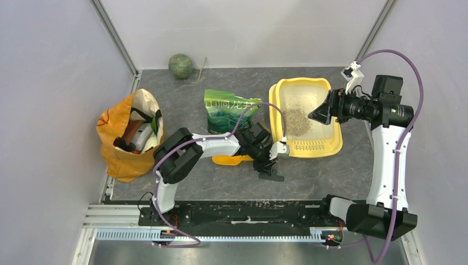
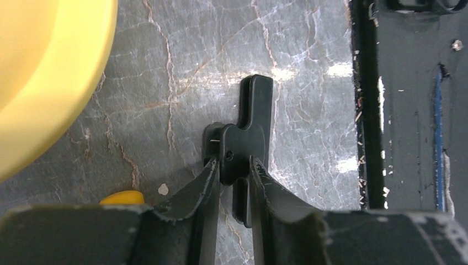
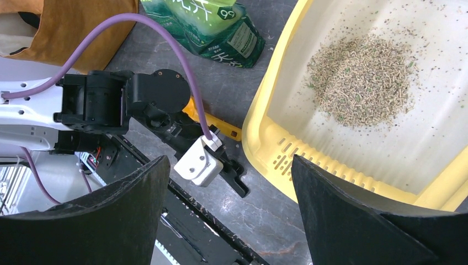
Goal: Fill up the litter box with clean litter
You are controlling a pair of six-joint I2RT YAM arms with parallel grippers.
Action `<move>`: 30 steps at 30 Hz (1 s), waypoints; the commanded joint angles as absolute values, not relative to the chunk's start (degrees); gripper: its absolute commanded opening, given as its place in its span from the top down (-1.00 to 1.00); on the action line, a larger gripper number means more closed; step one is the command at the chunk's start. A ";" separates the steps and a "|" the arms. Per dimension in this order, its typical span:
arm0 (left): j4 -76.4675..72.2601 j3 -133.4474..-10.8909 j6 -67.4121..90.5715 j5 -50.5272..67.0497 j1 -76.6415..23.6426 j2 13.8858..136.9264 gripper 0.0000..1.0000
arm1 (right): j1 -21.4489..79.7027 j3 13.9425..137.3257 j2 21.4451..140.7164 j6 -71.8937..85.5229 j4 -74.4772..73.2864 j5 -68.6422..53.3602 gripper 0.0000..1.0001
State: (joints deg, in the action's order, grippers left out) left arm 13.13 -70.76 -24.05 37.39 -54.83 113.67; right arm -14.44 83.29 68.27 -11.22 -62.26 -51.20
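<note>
- the litter box [image 1: 276, 105] is a big yellow plastic tray with round corners and slots at its near end. it sits at the far right of the grey stony table [image 1: 331, 176].
- the clean litter [image 1: 297, 121] is a small grainy pile inside it.
- the left gripper [image 2: 232, 162] pinches a flat black clip [image 2: 256, 105] lying on the table.
- the right gripper [image 3: 229, 165] is over the box, fingers wide apart, holding nothing.

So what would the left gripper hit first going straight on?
The small black plastic clip between the jaws of the left gripper, probably touched already; the grey marbled tabletop lies right beneath.
</note>
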 commanded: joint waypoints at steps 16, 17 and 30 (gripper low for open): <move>17.92 -68.85 -26.61 38.33 -54.73 96.78 0.96 | -14.59 85.62 68.55 -28.58 -75.73 -55.67 -0.76; 17.93 -68.67 -26.34 37.79 -54.75 95.19 0.96 | -14.59 85.90 68.37 -32.76 -79.57 -56.11 -0.76; 23.38 -74.79 -32.03 32.86 -54.82 86.62 0.96 | -8.38 79.48 62.82 -51.16 -99.68 -56.85 -0.71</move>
